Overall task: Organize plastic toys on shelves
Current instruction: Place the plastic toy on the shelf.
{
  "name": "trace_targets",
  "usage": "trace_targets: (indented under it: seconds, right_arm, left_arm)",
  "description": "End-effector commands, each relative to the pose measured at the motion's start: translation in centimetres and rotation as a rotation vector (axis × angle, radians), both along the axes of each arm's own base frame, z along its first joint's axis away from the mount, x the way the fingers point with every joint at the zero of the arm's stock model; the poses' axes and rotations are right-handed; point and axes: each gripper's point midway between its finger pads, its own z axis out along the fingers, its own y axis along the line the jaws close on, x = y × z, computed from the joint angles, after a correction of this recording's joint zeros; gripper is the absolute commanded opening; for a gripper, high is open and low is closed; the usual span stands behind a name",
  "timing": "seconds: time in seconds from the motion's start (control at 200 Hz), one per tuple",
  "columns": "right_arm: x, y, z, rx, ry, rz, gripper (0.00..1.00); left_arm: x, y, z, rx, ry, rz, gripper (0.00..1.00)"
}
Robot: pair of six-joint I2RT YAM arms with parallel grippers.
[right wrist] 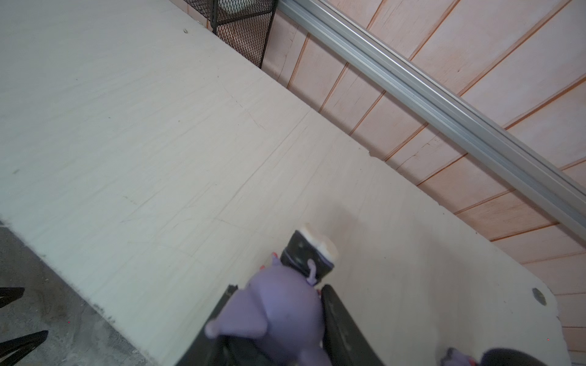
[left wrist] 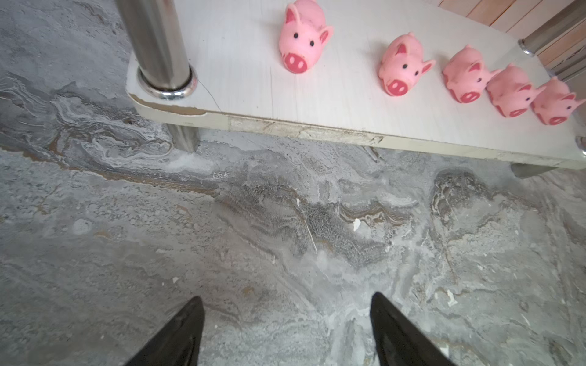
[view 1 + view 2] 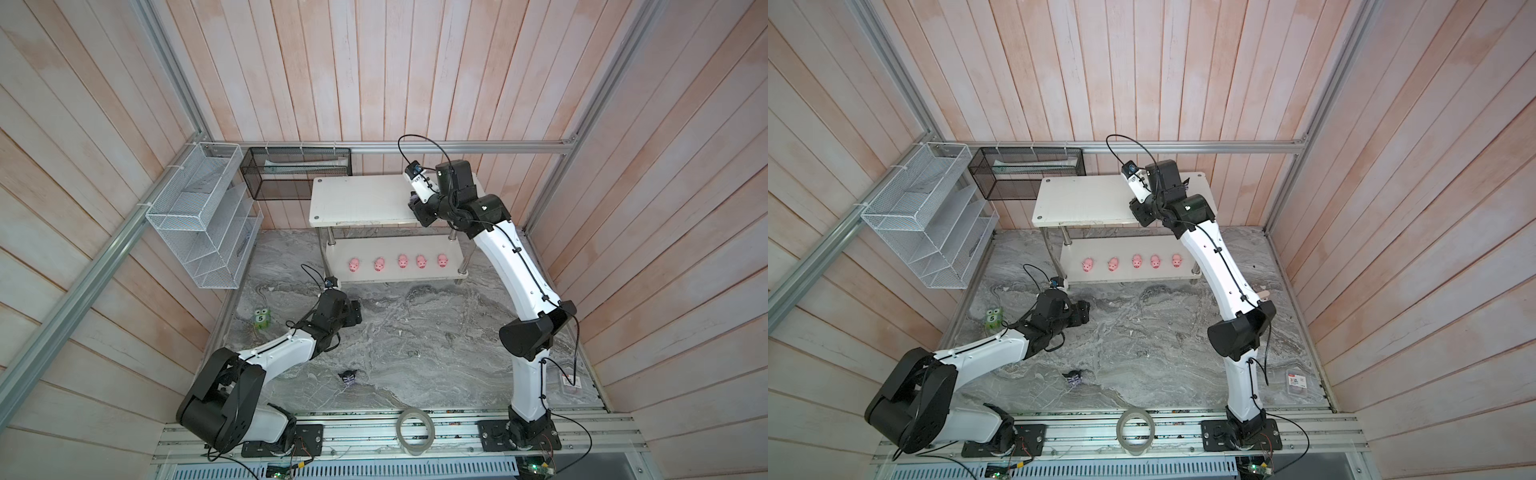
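**Edges and clearance.** The shelves [image 3: 332, 199] stand at the far side of the marble tabletop [image 3: 415, 340], with their far edge close to the plank wall. The top board [image 3: 1084, 199] is bare from its left end to the right gripper [image 1: 279, 286]. A black mesh basket [image 3: 297, 172] sits just beside its far left corner. The tabletop in front of the rack is open across the middle. A green toy [image 3: 261, 319] stands near the left wall and a tape roll [image 3: 414, 430] lies on the near rail.

**Orientation.** Five pigs [image 3: 402, 261] stand in a left-to-right row on the lower board [image 3: 390, 275]. They are all apart, with snouts to the near edge and bodies running near-far. The held figurine [image 1: 276, 304] lies along the fingers, its white-soled feet towards the board and its purple head back in the jaws. It is over the right end of the top board, inboard of both long edges. Whether the feet touch the board cannot be told. The loose figurine [image 3: 347, 377] lies on the tabletop near the front, right of the left arm. It is too small to judge its facing. A purple-and-black shape [image 1: 456, 356] just beside the jaw is too cropped to identify.

**Claws.** The right gripper is loosening around the held figurine's head. The left gripper [image 2: 285, 296] is spread wide and empty. It is low over bare marble, just in front of the lower board's near left corner.
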Motion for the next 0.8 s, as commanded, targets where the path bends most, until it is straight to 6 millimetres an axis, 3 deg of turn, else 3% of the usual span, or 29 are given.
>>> trace_targets:
  seconds: [0.0,0.445,0.795]
  right_arm:
    - [0.4,0.1,0.5,0.019,-0.013,0.003,0.42]
    - [0.4,0.2,0.7,0.024,-0.021,0.007,0.50]
    - [0.0,-0.4,3.0,0.045,-0.073,-0.009,0.56]
  left_arm:
    - [0.6,-0.3,0.5,-0.004,-0.020,-0.015,0.83]
    - [0.6,-0.2,0.3,-0.005,-0.015,-0.013,0.83]
    - [0.5,-0.1,0.0,-0.006,-0.007,-0.010,0.83]
